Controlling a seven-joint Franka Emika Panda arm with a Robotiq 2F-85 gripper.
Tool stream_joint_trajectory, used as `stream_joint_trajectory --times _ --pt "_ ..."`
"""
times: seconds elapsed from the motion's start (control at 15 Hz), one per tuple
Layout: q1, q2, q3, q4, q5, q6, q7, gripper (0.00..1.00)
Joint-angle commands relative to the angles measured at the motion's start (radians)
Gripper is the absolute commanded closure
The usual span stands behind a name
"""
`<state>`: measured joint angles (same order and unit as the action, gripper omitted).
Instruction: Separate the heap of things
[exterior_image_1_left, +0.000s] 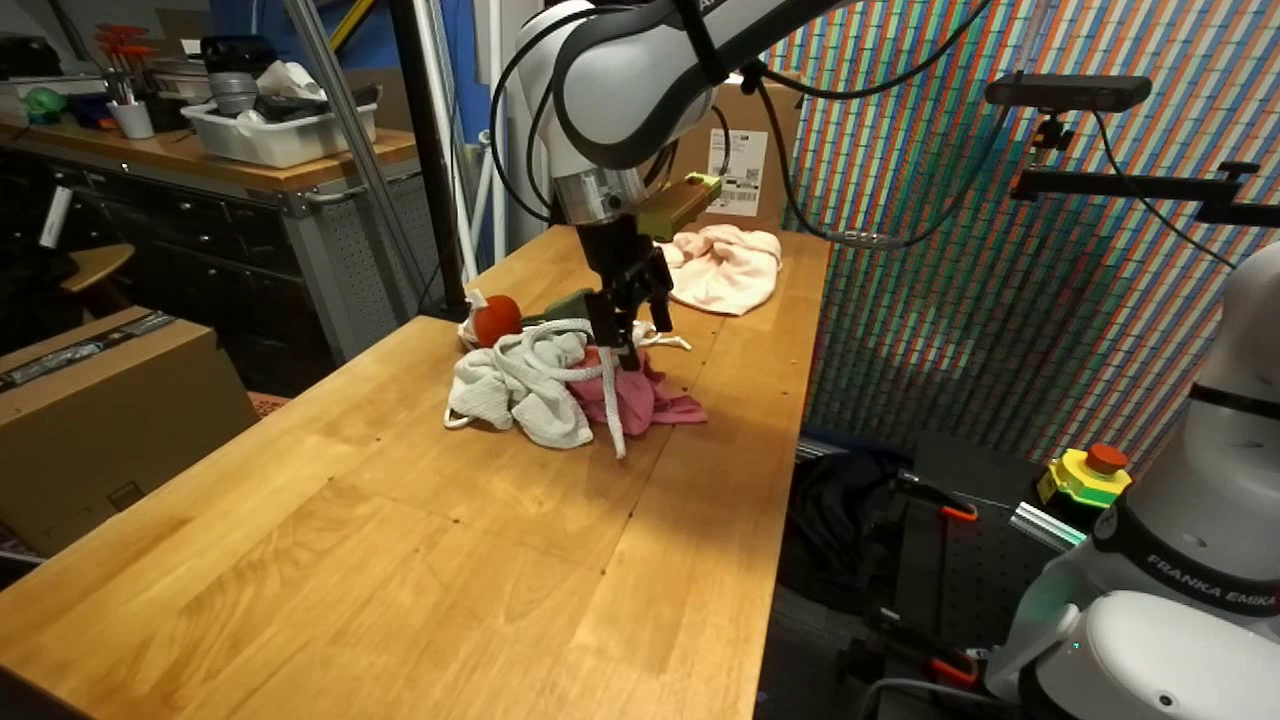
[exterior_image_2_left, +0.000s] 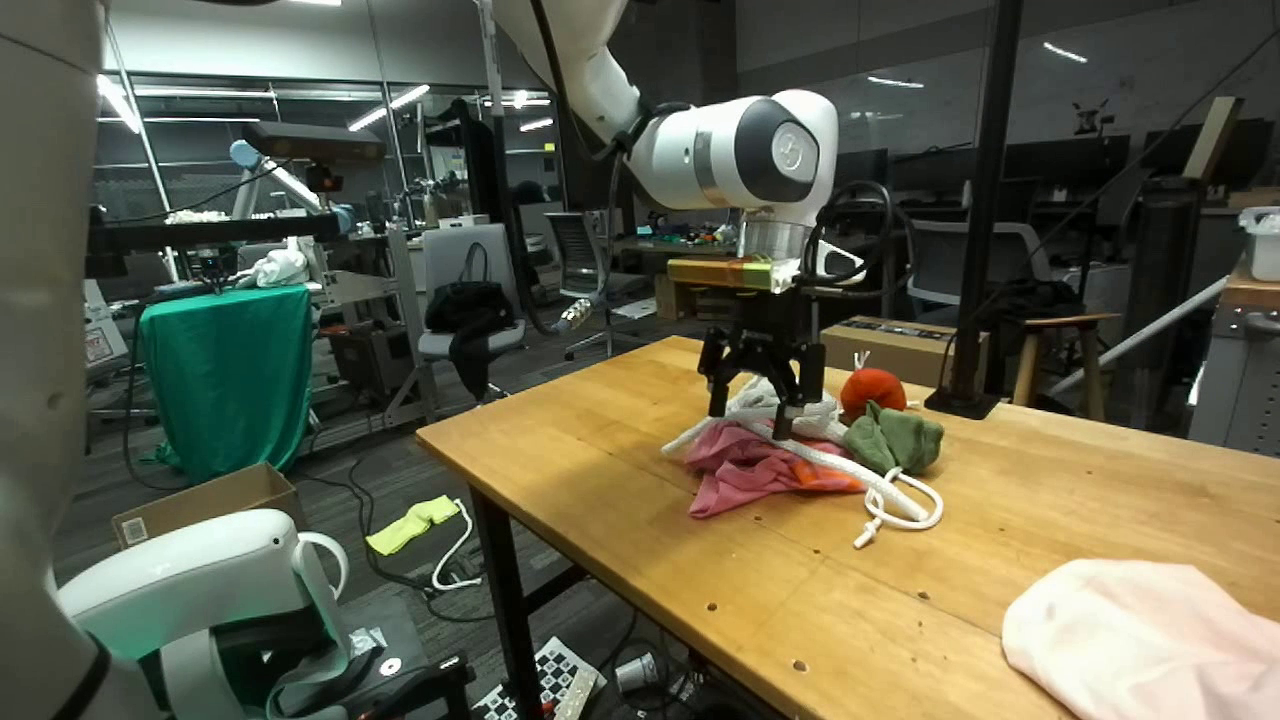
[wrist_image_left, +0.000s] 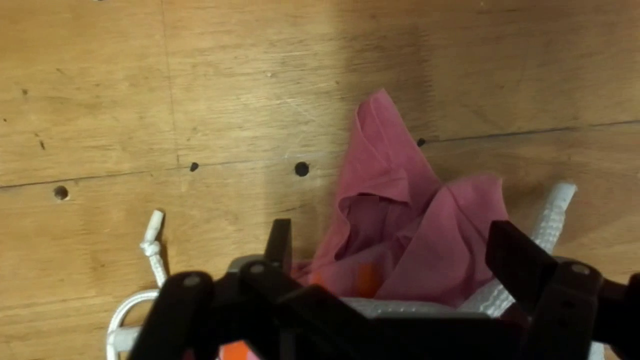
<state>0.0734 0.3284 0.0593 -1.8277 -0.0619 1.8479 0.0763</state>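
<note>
The heap lies on the wooden table. A dark pink cloth (exterior_image_1_left: 645, 405) with orange patches shows in both exterior views (exterior_image_2_left: 745, 470) and the wrist view (wrist_image_left: 415, 240). A white rope (exterior_image_1_left: 611, 415) lies across it, also in the wrist view (wrist_image_left: 555, 215). A pale grey cloth (exterior_image_1_left: 550, 410) lies beside it. A red ball (exterior_image_2_left: 872, 394) and a green cloth (exterior_image_2_left: 893, 440) are at the heap's back. My gripper (exterior_image_2_left: 752, 422) is open above the pink cloth and rope; in the wrist view its fingers (wrist_image_left: 390, 232) are apart with cloth visible between them. Whether the fingertips touch the heap is unclear.
A pale pink cloth (exterior_image_2_left: 1130, 630) lies apart from the heap on the table (exterior_image_1_left: 400, 580), also in an exterior view (exterior_image_1_left: 730, 270). A black post (exterior_image_2_left: 985, 230) stands behind the red ball. A cardboard box (exterior_image_1_left: 780, 130) stands at the table's far end. A yellow cloth (exterior_image_2_left: 413, 525) is on the floor.
</note>
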Motion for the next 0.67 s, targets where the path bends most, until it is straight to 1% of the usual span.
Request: stream_joint_trajectory --times 0.0,0.13,0.33,0.6 --pt "-0.005 -0.016 0.014 -0.010 0.055 -0.020 -0.064 0.00" --pt "-0.003 -0.009 0.017 -0.008 0.067 -0.015 -0.078 0.00" --pt "0.004 0.008 0.015 0.003 0.052 0.004 -0.077 0.00" --pt "0.008 0.030 0.018 0.016 0.052 0.055 -0.085 0.00"
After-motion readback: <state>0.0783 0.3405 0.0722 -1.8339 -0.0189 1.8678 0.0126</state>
